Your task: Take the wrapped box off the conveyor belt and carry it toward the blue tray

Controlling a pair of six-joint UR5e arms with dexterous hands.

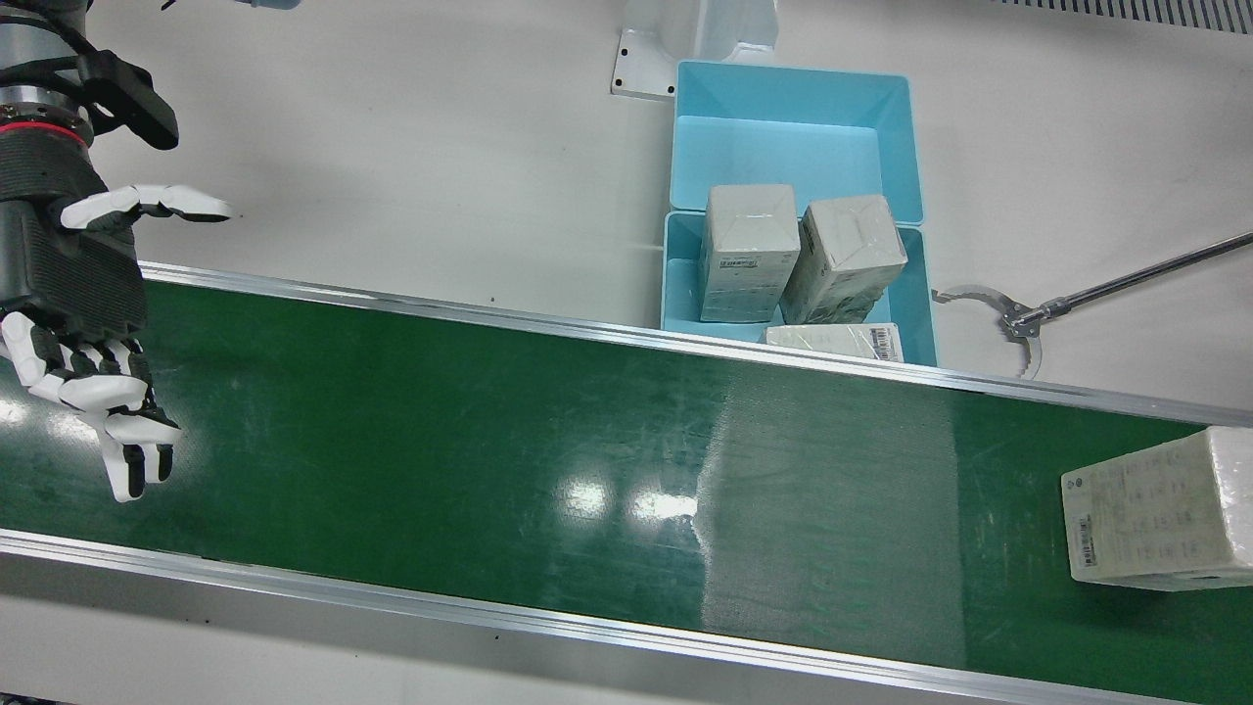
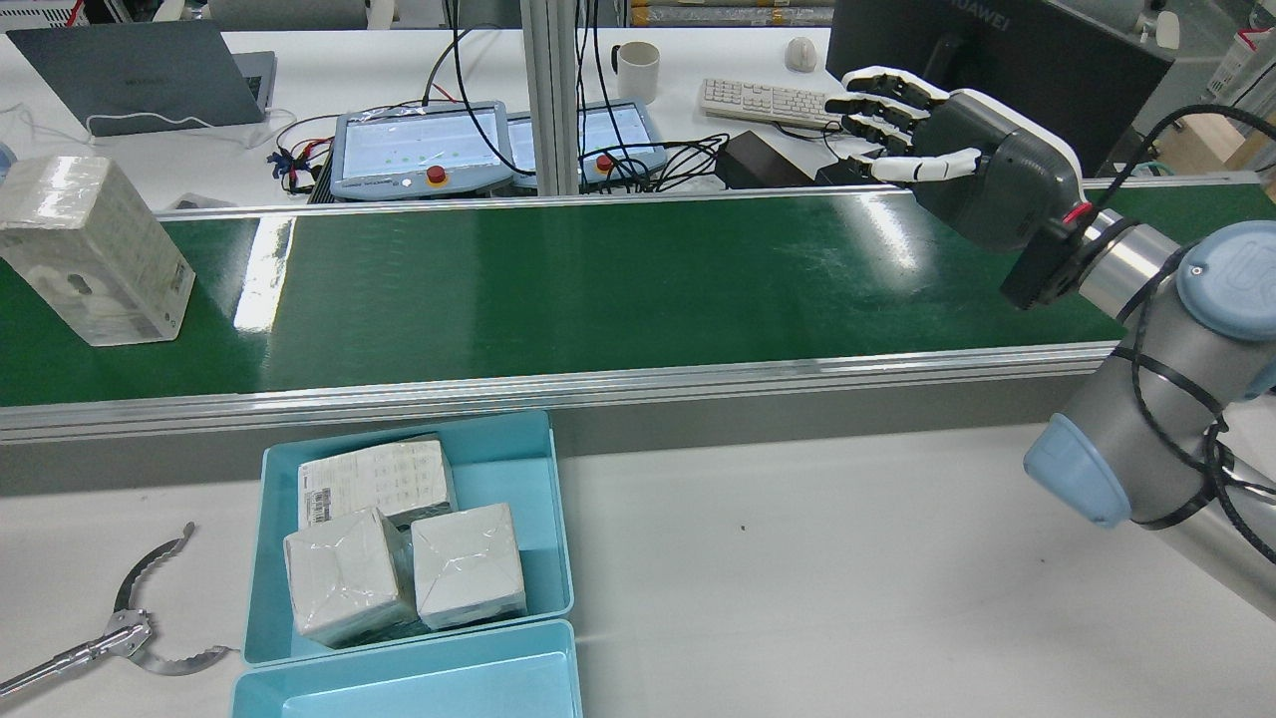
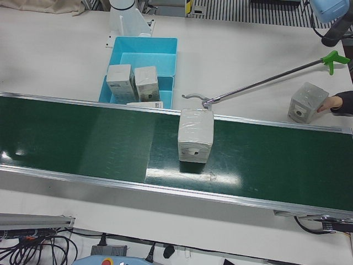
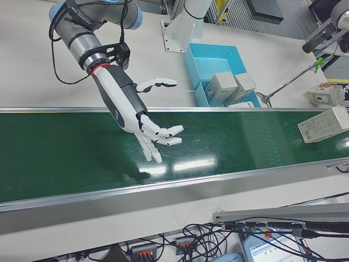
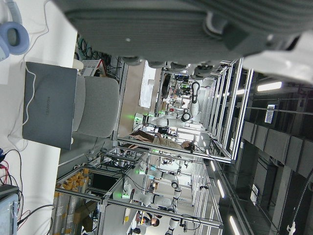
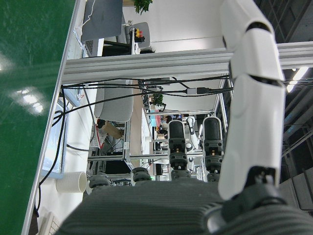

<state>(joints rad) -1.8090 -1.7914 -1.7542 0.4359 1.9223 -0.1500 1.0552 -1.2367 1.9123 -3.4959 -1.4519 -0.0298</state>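
1. Over the green conveyor belt point(image 1: 489, 431), the right hand point(image 1: 73, 323) is hovering with its fingers point(image 4: 163, 134) spread apart, holding nothing.
2. At the far end of the belt from that hand, the wrapped box point(image 2: 95, 249) is sitting upright on the green surface, well apart from the hand.
3. Beside the belt on the white bench point(image 2: 797, 558), the blue tray point(image 2: 269, 558) is holding three wrapped boxes point(image 2: 399, 538): two are standing side by side and one is lying flat against the wall nearest the belt.
4. A second blue tray point(image 1: 793, 117) is sitting against the first, on the side away from the belt.
5. A metal reach-grabber point(image 1: 1018, 318) is lying on the bench near the trays.
6. The left hand is showing only as a dark edge in its own camera view; I cannot tell how far it is opening.
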